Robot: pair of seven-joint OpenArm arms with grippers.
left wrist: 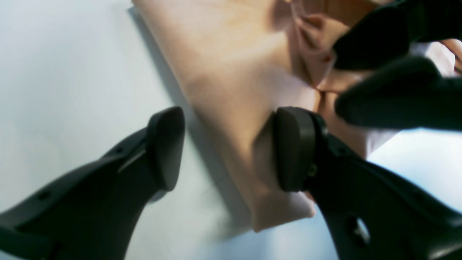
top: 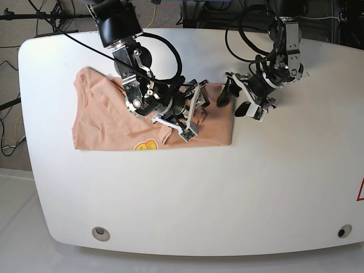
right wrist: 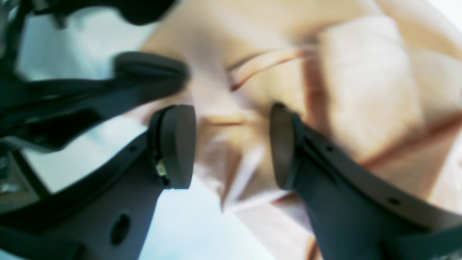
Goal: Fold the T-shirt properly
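The salmon-pink T-shirt (top: 108,114) lies partly folded on the white table (top: 227,199), with its yellow smiley print (top: 146,145) at the front edge. My right gripper (top: 187,108) is open and empty just above the shirt's right half; in its wrist view (right wrist: 231,146) folded cloth (right wrist: 361,90) lies under the spread fingers. My left gripper (top: 236,101) is open and empty at the shirt's right edge; in its wrist view (left wrist: 231,148) the shirt's edge (left wrist: 234,108) runs between the fingers. The two grippers are close together.
Cables and stands (top: 250,17) crowd the table's back edge. Small round fittings sit at the front corners, one left (top: 100,232) and one right (top: 341,231). A red mark (top: 360,190) shows at the right edge.
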